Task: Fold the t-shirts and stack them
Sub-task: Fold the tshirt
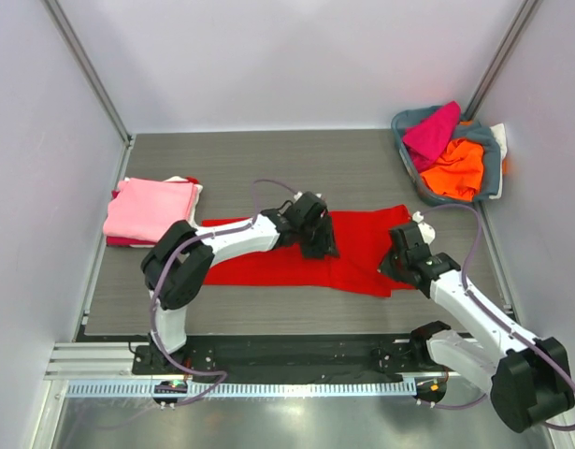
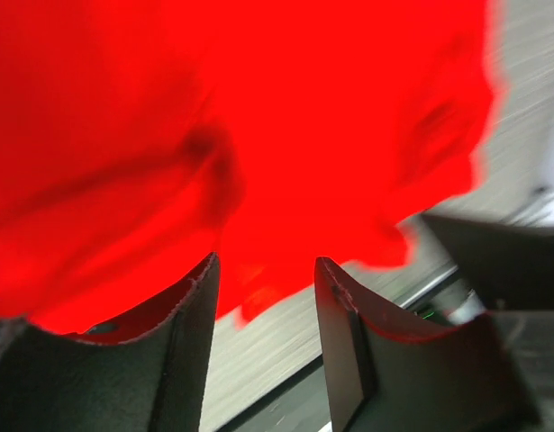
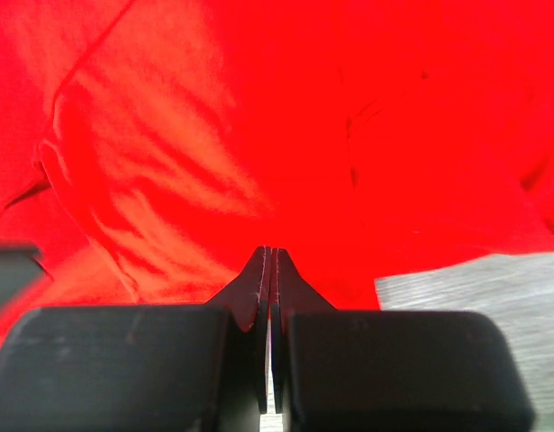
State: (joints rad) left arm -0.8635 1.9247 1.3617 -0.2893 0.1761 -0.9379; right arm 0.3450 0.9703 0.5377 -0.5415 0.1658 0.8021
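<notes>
A bright red t-shirt [image 1: 352, 253] lies spread flat across the middle of the table and fills most of both wrist views [image 2: 258, 108] [image 3: 349, 108]. My left gripper [image 1: 320, 245] hovers over the shirt's middle. Its jaws [image 2: 263, 261] stand apart above the cloth, with nothing gripped. My right gripper [image 1: 392, 265] is at the shirt's right end, its jaws [image 3: 270, 250] pressed together against the cloth, with no cloth visible between them. A folded pink t-shirt [image 1: 151, 208] tops a small stack at the left, with magenta and white cloth under it.
A grey-blue basket [image 1: 406, 122] stands at the back right, holding a magenta shirt [image 1: 432, 131], an orange shirt [image 1: 455, 168] and some white cloth [image 1: 499, 140]. Walls close in the table on three sides. A metal rail [image 1: 268, 388] runs along the near edge.
</notes>
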